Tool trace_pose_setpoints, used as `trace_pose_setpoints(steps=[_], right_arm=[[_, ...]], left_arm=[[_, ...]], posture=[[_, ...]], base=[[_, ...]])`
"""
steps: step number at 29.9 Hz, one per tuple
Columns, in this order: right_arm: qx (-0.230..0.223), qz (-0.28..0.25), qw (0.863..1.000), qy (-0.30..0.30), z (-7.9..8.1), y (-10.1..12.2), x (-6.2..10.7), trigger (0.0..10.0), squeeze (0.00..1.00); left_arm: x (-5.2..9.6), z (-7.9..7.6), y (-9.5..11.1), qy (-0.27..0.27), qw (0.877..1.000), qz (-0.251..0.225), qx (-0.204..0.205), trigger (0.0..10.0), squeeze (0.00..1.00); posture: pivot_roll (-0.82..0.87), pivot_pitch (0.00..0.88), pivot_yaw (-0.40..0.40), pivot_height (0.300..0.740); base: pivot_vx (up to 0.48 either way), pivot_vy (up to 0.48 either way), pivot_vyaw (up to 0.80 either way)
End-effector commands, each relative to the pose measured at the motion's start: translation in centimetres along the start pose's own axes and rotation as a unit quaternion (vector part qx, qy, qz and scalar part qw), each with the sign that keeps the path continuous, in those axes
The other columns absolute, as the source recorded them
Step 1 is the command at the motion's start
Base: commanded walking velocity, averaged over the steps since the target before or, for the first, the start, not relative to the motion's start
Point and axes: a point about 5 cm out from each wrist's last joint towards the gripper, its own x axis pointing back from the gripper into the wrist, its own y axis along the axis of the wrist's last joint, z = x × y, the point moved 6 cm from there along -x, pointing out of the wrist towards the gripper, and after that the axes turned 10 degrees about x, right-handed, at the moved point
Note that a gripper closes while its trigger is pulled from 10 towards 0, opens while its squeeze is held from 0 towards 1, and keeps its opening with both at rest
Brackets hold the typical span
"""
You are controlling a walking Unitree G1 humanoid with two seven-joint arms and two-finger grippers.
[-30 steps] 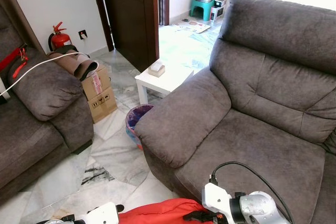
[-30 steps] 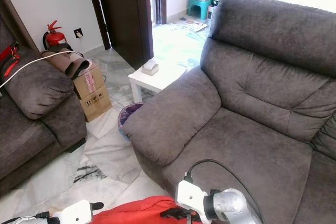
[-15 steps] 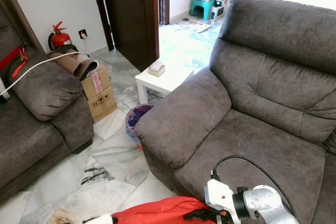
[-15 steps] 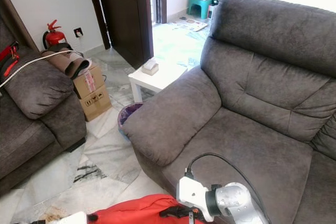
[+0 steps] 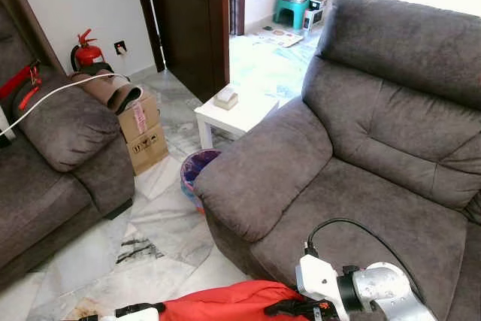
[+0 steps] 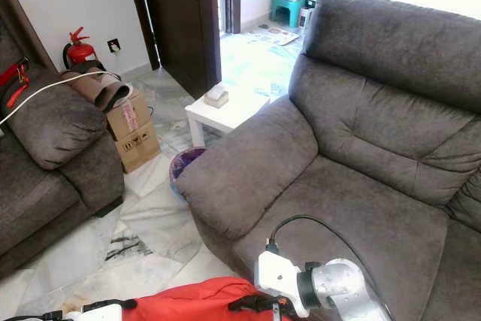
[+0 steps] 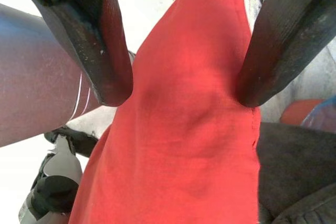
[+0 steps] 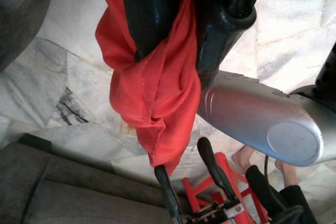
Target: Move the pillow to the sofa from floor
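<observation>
Right wrist view: right gripper (image 8: 176, 30) fingers are pinching only a pillow (image 5: 225, 304) corner; left gripper (image 7: 181, 85) fingers are straddling it, so it could slip short of the sofa (image 5: 391, 208).

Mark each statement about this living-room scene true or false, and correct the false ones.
1. The red fabric pillow is pinched between the right gripper fingers. True.
2. The red pillow already lies on the grey upholstered sofa seat. False: it is held low in front of the sofa.
3. A small white side table stands beside the sofa's armrest. True.
4. The red fire extinguisher stands on the white table. False: it is by the wall.
5. The left gripper fingers straddle the pillow. True.
</observation>
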Motion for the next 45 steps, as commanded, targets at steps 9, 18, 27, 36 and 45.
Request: trace_pose_setpoints(steps=[9, 18, 27, 36, 45], right_arm=[[0.039, -0.044, 0.998, -0.008, -0.8, 3.0, 0.2, 10.0, 0.00], [0.040, -0.049, 0.998, -0.008, -0.8, 3.5, 0.1, 10.0, 0.00], [0.050, -0.060, 0.997, -0.012, -1.2, 4.6, 0.9, 10.0, 0.00], [0.058, -0.083, 0.995, -0.012, -1.4, 6.1, 1.6, 10.0, 0.00], [0.059, -0.086, 0.995, -0.008, -1.2, 6.5, 1.8, 10.0, 0.00]], left_arm=[[1.1, 1.2, -1.7, 0.027, 0.999, 0.029, -0.014, 10.0, 0.00], [1.4, 1.8, -2.2, 0.039, 0.999, 0.031, 0.001, 10.0, 0.00], [1.6, -0.1, -4.5, 0.011, 0.998, 0.064, 0.021, 10.0, 0.00], [1.9, 0.2, -5.7, 0.027, 0.995, 0.092, -0.002, 10.0, 0.00], [1.5, 2.5, -4.4, 0.094, 0.993, 0.064, -0.021, 10.0, 0.00]], posture=[[0.10, 0.080, -0.001, 0.740], [0.10, 0.081, 0.001, 0.740], [0.10, 0.085, -0.005, 0.740], [0.10, 0.088, -0.007, 0.740], [0.09, 0.090, -0.010, 0.740]], base=[[0.000, 0.000, 0.00], [0.000, 0.000, 0.00], [0.000, 0.000, 0.00], [0.000, 0.000, 0.00], [0.000, 0.000, 0.00]])
